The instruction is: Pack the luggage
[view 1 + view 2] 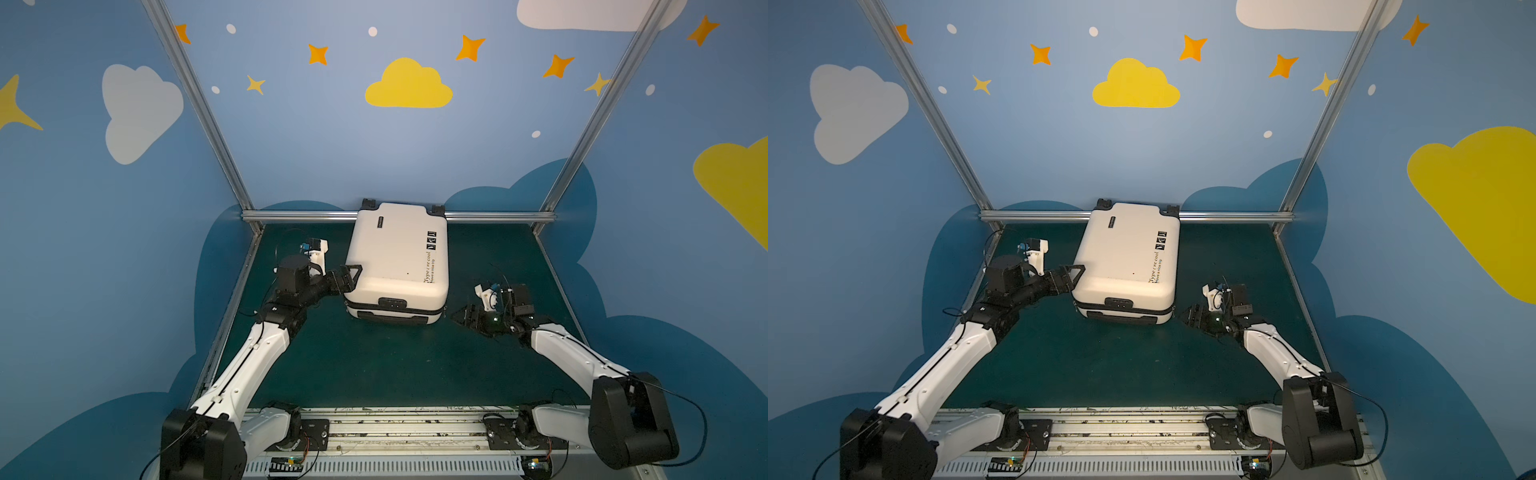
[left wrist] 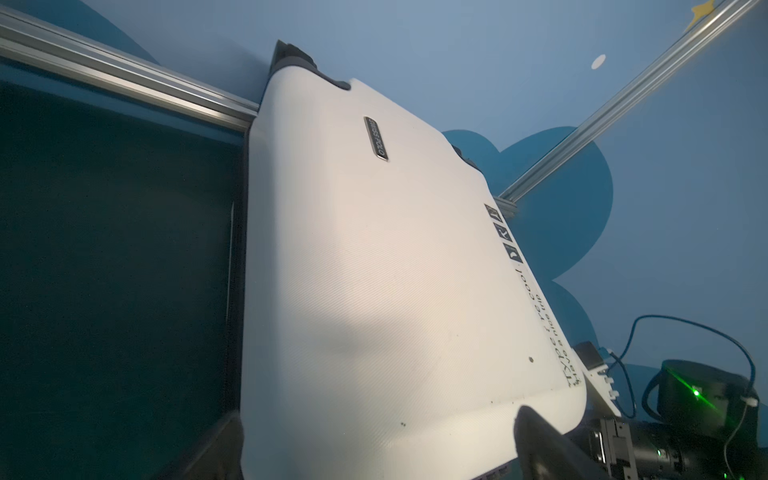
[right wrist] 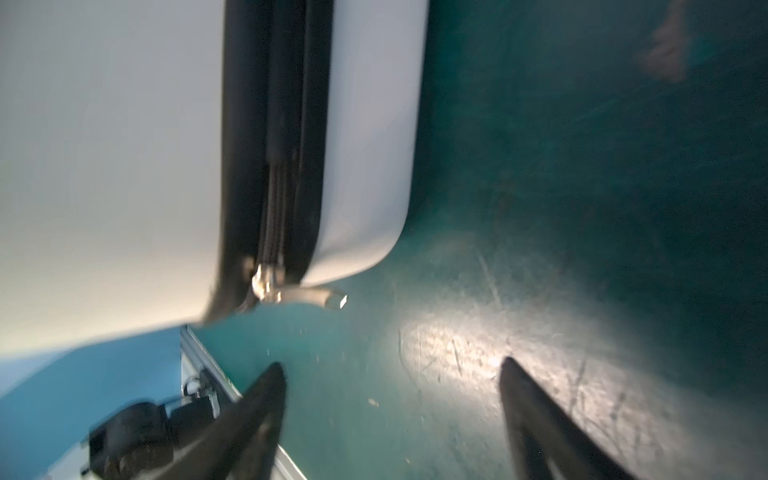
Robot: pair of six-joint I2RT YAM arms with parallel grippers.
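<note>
One luggage (image 1: pixel 397 253) lies closed on the bench (image 1: pixel 395 365), far end at the back rail (image 1: pixel 299 216). We see the left jaws wide open astride its near-left corner — the right jaws open, empty, beside its zipper pull (image 3: pixel 299 293).

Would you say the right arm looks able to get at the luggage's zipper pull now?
Probably yes: the right gripper is open, the zipper pull juts from the luggage corner ahead of it, and only bare mat lies between.
</note>
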